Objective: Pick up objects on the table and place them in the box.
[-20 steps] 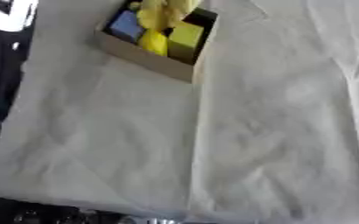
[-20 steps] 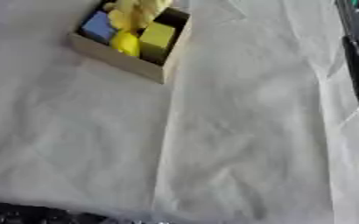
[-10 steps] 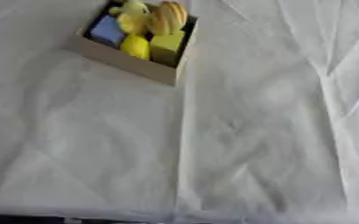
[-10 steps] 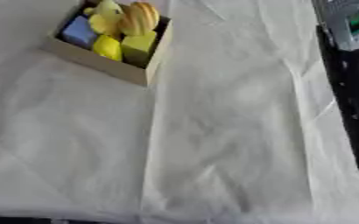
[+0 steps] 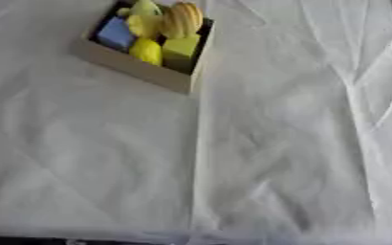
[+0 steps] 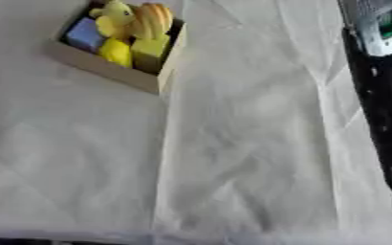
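Packed full, the box (image 5: 141, 72) — up in the far left corner of the table, turned a bit askew. Inside it, squeezed side by side: a blue block (image 5: 115, 34) at the left, a yellow lemon shape (image 5: 147, 50) next to it, a yellow-green block (image 5: 181, 48) by the right wall, a yellow toy (image 5: 144, 14) at the back, and a ridged orange-brown thing (image 5: 182, 19) leaning on top, like a shell or a bun. Stacked close like that most likely because of the small box, with no room left to lie flat. No loose things to see anywhere on the white cloth (image 5: 258, 143) — only folds and creases running down and across it. Looks like the job is done, or close to done, since nothing is left out to pick up. No hand in either view, so no way to tell here of fingers spread or curled or holding something. Off the right edge of the cloth, a dark strip with a grey device (image 6: 382, 28) showing a small green spot. Probably my own right arm. Next, maybe just a look around for anything missed beyond the edges — hard to say from here.
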{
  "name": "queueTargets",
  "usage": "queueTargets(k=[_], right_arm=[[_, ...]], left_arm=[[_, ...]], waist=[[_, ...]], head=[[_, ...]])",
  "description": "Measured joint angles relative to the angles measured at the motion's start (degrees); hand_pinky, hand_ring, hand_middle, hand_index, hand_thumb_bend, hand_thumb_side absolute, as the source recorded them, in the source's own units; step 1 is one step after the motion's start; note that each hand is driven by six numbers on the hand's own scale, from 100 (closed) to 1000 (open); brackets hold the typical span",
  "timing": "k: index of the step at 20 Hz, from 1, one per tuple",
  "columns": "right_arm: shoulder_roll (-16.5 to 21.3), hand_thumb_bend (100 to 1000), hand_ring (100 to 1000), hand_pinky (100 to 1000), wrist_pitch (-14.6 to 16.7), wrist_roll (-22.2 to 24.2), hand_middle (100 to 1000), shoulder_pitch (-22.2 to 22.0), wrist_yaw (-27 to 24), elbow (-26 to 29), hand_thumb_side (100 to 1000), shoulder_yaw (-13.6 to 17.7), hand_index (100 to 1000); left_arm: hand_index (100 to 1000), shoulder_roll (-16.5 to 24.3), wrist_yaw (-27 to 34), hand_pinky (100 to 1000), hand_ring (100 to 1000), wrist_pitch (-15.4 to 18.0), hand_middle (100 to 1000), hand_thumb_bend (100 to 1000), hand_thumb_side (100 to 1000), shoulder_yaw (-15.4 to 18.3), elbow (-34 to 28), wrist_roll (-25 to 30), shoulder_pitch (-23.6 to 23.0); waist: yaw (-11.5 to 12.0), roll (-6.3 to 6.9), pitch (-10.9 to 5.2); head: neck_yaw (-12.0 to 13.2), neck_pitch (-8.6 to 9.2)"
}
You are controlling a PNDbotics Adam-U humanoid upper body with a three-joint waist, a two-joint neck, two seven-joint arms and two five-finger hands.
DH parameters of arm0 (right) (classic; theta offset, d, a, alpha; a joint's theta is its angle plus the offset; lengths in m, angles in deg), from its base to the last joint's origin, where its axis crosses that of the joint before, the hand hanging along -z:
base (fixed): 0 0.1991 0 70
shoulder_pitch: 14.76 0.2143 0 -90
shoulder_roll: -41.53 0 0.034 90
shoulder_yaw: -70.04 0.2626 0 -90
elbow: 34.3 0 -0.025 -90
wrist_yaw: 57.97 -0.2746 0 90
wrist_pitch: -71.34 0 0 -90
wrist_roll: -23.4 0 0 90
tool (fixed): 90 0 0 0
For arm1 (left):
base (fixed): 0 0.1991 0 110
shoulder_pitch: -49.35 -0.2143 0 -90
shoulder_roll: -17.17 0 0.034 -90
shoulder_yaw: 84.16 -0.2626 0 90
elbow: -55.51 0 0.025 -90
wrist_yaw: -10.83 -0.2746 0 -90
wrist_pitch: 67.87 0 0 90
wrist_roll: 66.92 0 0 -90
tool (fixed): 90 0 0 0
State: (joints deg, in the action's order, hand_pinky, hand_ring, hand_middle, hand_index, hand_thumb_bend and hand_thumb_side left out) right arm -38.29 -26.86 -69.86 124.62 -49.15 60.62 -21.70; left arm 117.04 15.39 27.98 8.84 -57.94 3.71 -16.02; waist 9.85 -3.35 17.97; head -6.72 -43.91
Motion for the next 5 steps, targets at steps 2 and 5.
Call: queueTargets(k=[2,5], right_arm=[[0.0,100,803,824,0.3,-0.6,695,0.0,-0.3,0.6,591,0.0,869],[0.0,100,804,824,0.6,-1.3,701,0.0,-0.6,1.4,585,0.0,871]], left_arm=[[837,-0.7,0.4,772,765,1.1,753,100,477,0.5,0.0,0.0,-1.1],[843,-1.5,0.9,772,765,2.0,754,100,484,0.9,0.0,0.1,-2.0]], waist=[[0.0,0.0,-0.05],[0.1,0.0,-0.11]], head=[[0.0,0.0],[0.0,0.0]])
